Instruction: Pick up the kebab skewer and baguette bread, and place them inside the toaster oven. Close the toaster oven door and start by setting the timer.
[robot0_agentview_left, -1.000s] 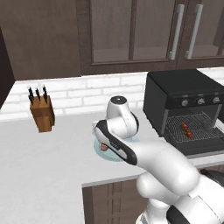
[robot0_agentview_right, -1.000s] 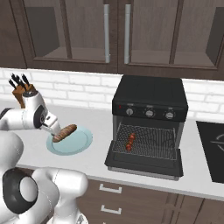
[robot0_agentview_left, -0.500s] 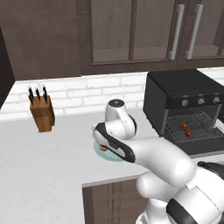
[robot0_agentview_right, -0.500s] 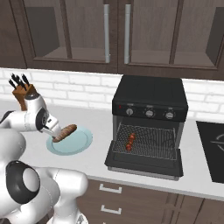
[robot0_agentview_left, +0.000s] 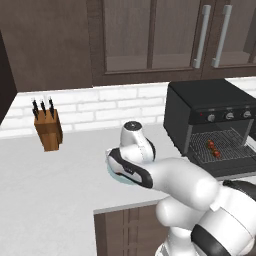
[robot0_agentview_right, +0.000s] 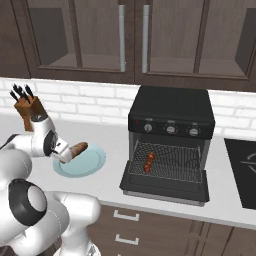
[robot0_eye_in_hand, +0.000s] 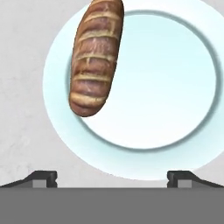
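Observation:
The baguette bread (robot0_eye_in_hand: 96, 57) (robot0_agentview_right: 78, 148) lies on the left part of a pale blue plate (robot0_eye_in_hand: 166, 87) (robot0_agentview_right: 90, 164). My gripper (robot0_eye_in_hand: 113, 177) (robot0_agentview_right: 65, 156) hangs open just above the plate's near rim, off the loaf's end, and nothing is between its fingertips (robot0_eye_in_hand: 43, 176). The kebab skewer (robot0_agentview_right: 149, 161) (robot0_agentview_left: 214, 147) rests on the rack inside the black toaster oven (robot0_agentview_right: 172, 107) (robot0_agentview_left: 205, 97). The toaster oven door (robot0_agentview_right: 162, 189) (robot0_agentview_left: 231, 169) is dropped open and lies flat in front. In the left base view my hand (robot0_agentview_left: 135, 146) hides most of the plate.
A wooden knife block (robot0_agentview_left: 48, 131) (robot0_agentview_right: 27, 107) stands against the brick wall at the left. A dark cooktop (robot0_agentview_right: 244, 172) lies right of the oven. Silver knobs (robot0_agentview_right: 171, 129) run across the oven's front. Dark wall cabinets (robot0_agentview_right: 132, 35) hang overhead.
My hand has come down a little toward the plate. The baguette, the skewer and the oven door have stayed where they were.

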